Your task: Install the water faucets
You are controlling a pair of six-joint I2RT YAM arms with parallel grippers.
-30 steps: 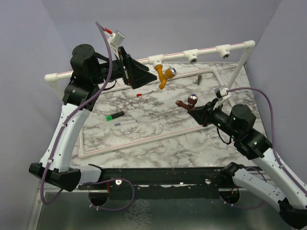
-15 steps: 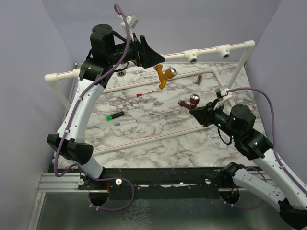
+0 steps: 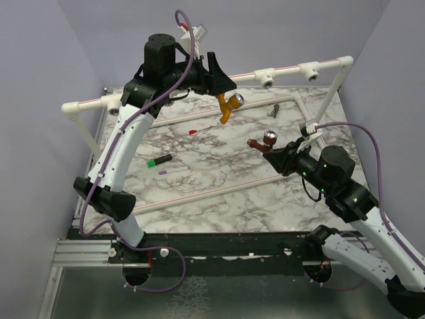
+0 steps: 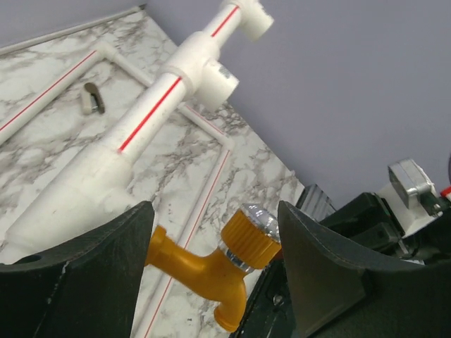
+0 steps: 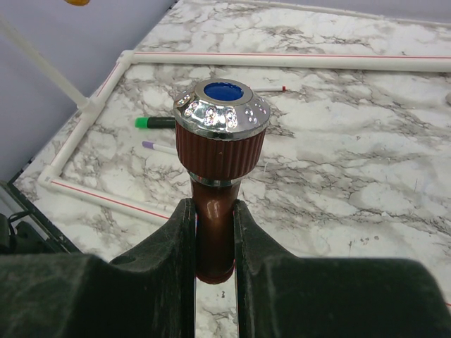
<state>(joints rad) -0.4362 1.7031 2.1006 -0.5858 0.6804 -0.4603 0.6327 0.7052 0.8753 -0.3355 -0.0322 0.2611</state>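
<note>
The orange faucet (image 3: 225, 107) hangs off the table at the raised white pipe (image 3: 285, 68), spout down and its silver knob (image 4: 258, 220) tilted up. Its joint with the pipe is hidden behind a finger in the left wrist view. The left gripper (image 3: 224, 81) sits over it with jaws apart, one finger on each side of the faucet. Whether either finger touches it cannot be told.

The brown faucet (image 5: 215, 204) is held above the middle of the table (image 3: 199, 199). The right gripper (image 3: 273, 154) is clamped on its stem just below the ribbed knob (image 5: 221, 120), which has a chrome ring and a blue cap.

Further along the raised pipe, two open T-fittings (image 3: 267, 79) face the table, well apart from both faucets. A low frame of thin white pipes (image 3: 192, 194) lies flat on the marble top. On the table lie a green marker (image 3: 159, 161), a purple-tipped pen (image 3: 173, 171) just beside it, a small red-tipped stick (image 3: 199, 130) and a small metal piece (image 3: 273, 111) near the far pipe.
</note>
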